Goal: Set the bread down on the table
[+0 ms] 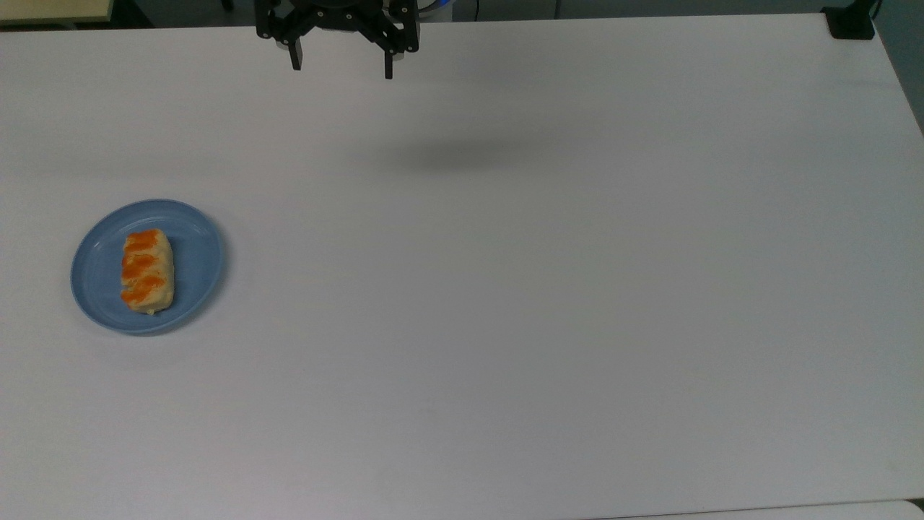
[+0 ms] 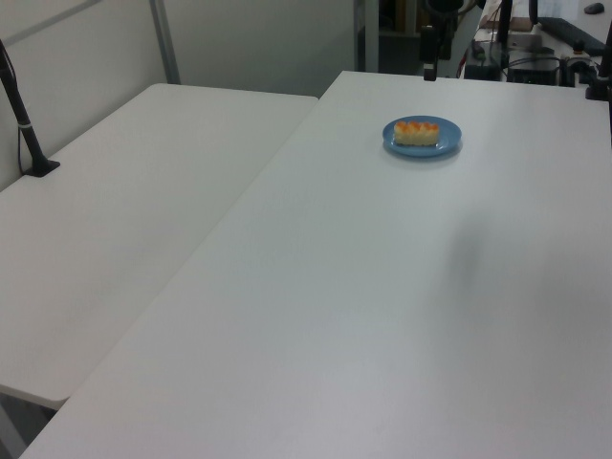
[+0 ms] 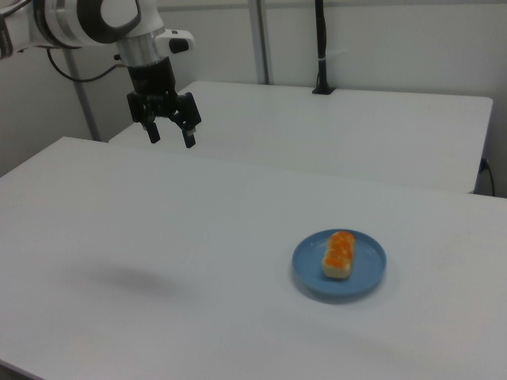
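On the table (image 1: 548, 303): plain white top, large and rectangular. Blue plate (image 1: 195, 267) at 9 o'clock in the top view, holding the bread (image 1: 148, 271), a pale roll with orange patches, lying inside the plate's rim. Faint grey shadow on the surface toward 12 o'clock in the top view.

Gripper (image 1: 341, 71): black, two-fingered, hanging above the table's far edge at 11 o'clock in the top view, well apart from the plate; jaws spread wide, holding nothing.

Room: second white table (image 2: 124, 220) butted alongside, at 9 o'clock in the left view, with a black post (image 2: 24, 120) standing on it; pale wall panels behind.

Right view adds: white arm (image 3: 95, 20) with cable (image 3: 79, 75) above the gripper (image 3: 170, 136); plate (image 3: 368, 273) and bread (image 3: 339, 253) at 4 o'clock.

Left view adds: cluttered equipment beyond the table's far end at 1 o'clock.
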Robot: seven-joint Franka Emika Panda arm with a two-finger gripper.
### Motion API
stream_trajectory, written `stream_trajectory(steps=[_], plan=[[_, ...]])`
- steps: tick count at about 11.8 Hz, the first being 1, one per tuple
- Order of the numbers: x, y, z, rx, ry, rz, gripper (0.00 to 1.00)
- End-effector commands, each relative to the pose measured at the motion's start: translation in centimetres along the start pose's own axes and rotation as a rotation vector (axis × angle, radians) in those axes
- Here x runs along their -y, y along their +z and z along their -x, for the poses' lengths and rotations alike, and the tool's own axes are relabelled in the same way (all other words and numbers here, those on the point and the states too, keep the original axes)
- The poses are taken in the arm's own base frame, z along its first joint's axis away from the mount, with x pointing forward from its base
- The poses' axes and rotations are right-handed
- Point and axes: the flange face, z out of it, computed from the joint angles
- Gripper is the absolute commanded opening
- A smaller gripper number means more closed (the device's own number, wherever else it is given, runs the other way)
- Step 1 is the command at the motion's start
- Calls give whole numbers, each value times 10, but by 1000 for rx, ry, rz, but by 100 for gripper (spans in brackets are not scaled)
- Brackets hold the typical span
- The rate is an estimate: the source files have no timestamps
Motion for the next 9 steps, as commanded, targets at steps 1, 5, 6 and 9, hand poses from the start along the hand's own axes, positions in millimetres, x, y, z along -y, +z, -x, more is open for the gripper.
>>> stream_trajectory(steps=[1,5,6,9], plan=[[-23,18,-11,-19,17,1,100],[-110,82,-44,-50,36,18,100],[-130,103,-53,-64,18,27,100],[-180,191,-76,-64,-55,62,100]])
